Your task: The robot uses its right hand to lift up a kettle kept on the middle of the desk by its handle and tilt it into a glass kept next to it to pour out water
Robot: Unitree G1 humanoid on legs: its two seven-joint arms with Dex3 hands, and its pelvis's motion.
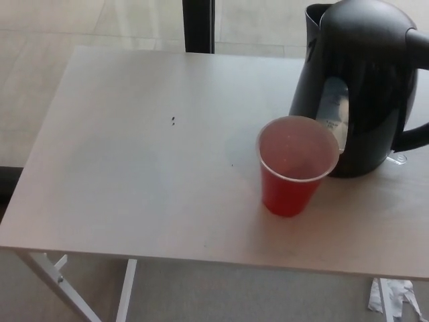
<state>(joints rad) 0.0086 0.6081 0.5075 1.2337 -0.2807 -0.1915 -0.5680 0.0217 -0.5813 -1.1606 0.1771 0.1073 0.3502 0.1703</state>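
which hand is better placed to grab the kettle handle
Right, as a judgement: neither hand is in view, but the kettle stands at the picture's right, its handle on the far right side, the red cup to its left.

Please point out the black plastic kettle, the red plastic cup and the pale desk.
Black plastic kettle (375, 80), head view, on its body.
Red plastic cup (287, 194), head view, on its outer wall.
Pale desk (134, 168), head view, on bare top.

Kettle, upper right: black plastic, smooth, bit shiny. Cup: red plastic, shiny. Desk: pale, smooth, matt top.
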